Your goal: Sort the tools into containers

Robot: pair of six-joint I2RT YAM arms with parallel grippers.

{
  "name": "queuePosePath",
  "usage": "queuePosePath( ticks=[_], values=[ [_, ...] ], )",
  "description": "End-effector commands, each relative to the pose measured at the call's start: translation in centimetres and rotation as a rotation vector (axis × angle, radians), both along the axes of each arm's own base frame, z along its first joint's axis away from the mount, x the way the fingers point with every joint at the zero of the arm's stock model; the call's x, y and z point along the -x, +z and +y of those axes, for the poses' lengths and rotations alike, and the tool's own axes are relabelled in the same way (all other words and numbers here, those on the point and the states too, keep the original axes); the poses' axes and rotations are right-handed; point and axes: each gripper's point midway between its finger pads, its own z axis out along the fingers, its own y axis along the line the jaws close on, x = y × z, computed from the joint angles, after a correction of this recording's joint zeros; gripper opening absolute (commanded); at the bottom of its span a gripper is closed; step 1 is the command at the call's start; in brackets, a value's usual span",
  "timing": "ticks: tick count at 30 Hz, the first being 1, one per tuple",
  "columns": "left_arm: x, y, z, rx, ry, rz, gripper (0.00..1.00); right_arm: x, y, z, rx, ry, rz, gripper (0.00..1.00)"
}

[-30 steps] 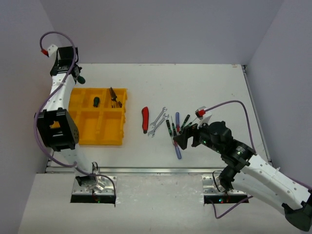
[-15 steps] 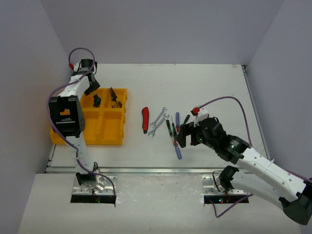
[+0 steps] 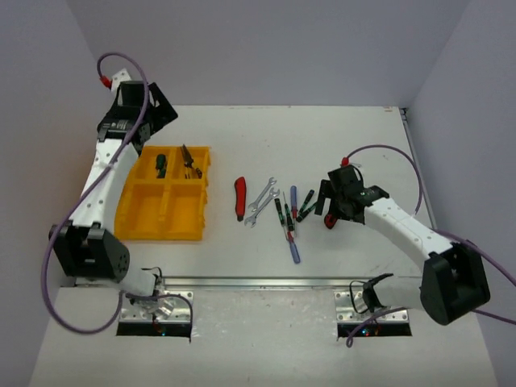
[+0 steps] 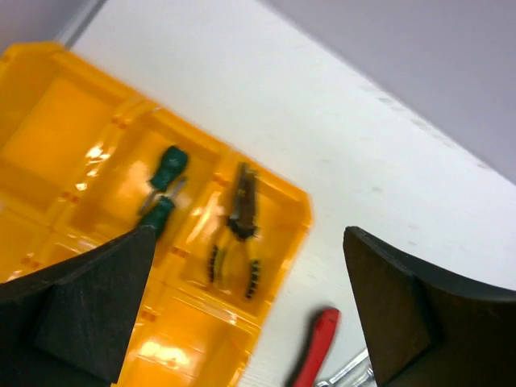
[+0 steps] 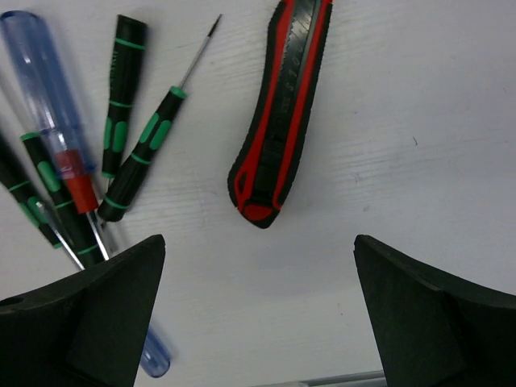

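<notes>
Bright yellow tray [image 3: 145, 219] cradles green-handled screwdrivers [image 4: 169, 164] and yellow-handled pliers [image 4: 242, 198]; left tool [image 4: 248, 234] and right tool [image 5: 260, 239] gape wide, empty.

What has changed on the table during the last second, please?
The left gripper came over the yellow tray, opened and rose. The tray's middle far compartment now holds two green-handled screwdrivers, where before there was only one. The right gripper, open throughout, moved right, above the red-black tool. Pliers, red knife and wrenches stayed.

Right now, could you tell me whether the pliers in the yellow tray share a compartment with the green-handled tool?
No, the pliers lie alone in the corner compartment, with a divider between them and the green-handled tool.
</notes>
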Motion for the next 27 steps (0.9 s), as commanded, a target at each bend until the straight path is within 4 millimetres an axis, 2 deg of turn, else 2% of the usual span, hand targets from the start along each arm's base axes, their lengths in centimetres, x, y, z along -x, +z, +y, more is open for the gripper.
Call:
queuePosePath(
  ticks=[1,2,3,6,9,10,11,12,14,17,19,20,23,24,27],
  values=[
    [6.7,2.4,-5.8,0.027,-0.206,-0.132,1.0,-2.1,-1.1,-2.2,0.051,-0.108,0.036,0.99],
    [7.7,1.8,-6.3,0.042,-0.233,-0.144,1.0,-2.3,-2.0,-2.4,0.056,-0.109,0.056,0.98],
    [8.6,2.5,-6.5,0.05,-0.247,-0.184,1.0,-2.7,-2.5,-2.5,0.056,-0.116,0.062,0.97],
    [11.3,-1.2,-7.2,0.07,-0.303,-0.139,1.0,-3.8,-4.1,-2.0,0.017,-0.096,0.086,0.87],
    [12.7,-3.0,-7.8,0.075,-0.359,-0.11,1.0,-5.0,-5.2,-1.8,-0.013,-0.09,0.083,0.76],
    [12.8,-2.8,-7.8,0.073,-0.362,-0.115,1.0,-5.1,-5.6,-1.6,-0.03,-0.08,0.088,0.73],
    [13.2,-3.8,-8.2,0.086,-0.384,-0.096,1.0,-5.3,-6.0,-1.4,-0.041,-0.069,0.092,0.69],
    [13.4,-4.0,-8.4,0.091,-0.398,-0.095,1.0,-5.5,-6.6,-1.0,-0.055,-0.055,0.089,0.6],
    [13.9,-5.4,-9.7,0.13,-0.458,-0.08,1.0,-5.0,-7.5,-0.9,-0.063,-0.042,0.099,0.5],
    [14.1,-6.3,-11.1,0.172,-0.511,-0.084,1.0,-4.9,-7.6,-0.4,-0.093,-0.024,0.076,0.3],
    [14.3,-7.0,-12.8,0.223,-0.571,-0.082,1.0,-4.5,-6.9,-0.2,-0.116,-0.012,0.039,0.16],
    [14.5,-7.1,-13.4,0.247,-0.595,-0.078,1.0,-4.1,-7.0,-0.3,-0.118,-0.009,0.04,0.13],
    [15.0,-5.8,-17.4,0.362,-0.753,-0.159,1.0,-3.6,-3.0,1.9,-0.165,0.093,-0.09,0.06],
    [15.9,-5.0,-19.5,0.419,-0.847,-0.189,1.0,-3.3,-2.0,2.7,-0.161,0.147,-0.126,0.05],
    [16.8,-1.9,-23.3,0.544,-0.976,-0.317,1.0,-1.7,2.1,8.1,-0.185,0.387,-0.257,0.03]
  ],
)
